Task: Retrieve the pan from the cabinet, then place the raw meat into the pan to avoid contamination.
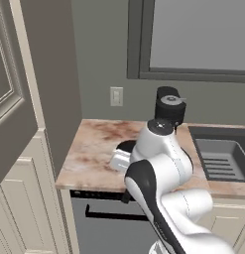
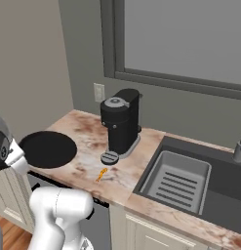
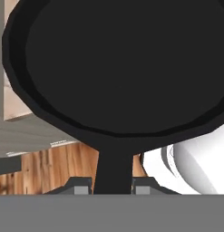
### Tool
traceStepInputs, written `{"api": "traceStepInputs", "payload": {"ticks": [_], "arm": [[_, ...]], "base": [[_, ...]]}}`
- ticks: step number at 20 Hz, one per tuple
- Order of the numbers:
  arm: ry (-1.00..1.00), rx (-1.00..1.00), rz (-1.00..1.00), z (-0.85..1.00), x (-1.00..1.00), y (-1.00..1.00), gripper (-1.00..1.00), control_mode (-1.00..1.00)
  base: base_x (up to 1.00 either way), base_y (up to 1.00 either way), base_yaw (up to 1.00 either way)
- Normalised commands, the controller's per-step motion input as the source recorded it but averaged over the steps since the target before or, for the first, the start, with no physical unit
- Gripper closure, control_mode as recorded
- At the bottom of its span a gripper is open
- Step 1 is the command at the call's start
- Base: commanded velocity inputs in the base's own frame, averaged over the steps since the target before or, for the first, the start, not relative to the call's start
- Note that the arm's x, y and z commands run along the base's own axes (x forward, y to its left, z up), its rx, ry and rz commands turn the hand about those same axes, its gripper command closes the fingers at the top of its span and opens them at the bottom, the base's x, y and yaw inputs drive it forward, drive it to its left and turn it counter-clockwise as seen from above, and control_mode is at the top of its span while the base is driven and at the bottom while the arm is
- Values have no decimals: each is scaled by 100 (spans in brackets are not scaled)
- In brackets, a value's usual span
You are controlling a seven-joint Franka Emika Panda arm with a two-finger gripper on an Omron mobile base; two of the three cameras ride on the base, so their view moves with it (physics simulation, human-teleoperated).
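While the flat round black frying pan spreads across most of the hand view, its thin straight handle running down between the two dark fingertips of the hand, which pinches it, the right base view shows that same pan level over the left end of the marbled tan surface. Near the front edge lies the tiny orange-yellow raw meat, apart from the pan, beside the round slotted drip tray of a black coffee machine. From the left base view, the white arm hides most of the pan, and the tall cream cabinet stands at left.
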Motion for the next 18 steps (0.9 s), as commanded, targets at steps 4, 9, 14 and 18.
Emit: {"api": "traceStepInputs", "payload": {"ticks": [4,9,14,18], "arm": [[0,0,0,-30,26,0,100,-100],[0,0,0,-28,26,0,100,-100],[0,0,0,-25,27,0,100,-100],[0,0,0,-18,30,1,100,-100]], "base": [[0,0,0],[0,0,0],[0,0,0],[0,0,0]]}}
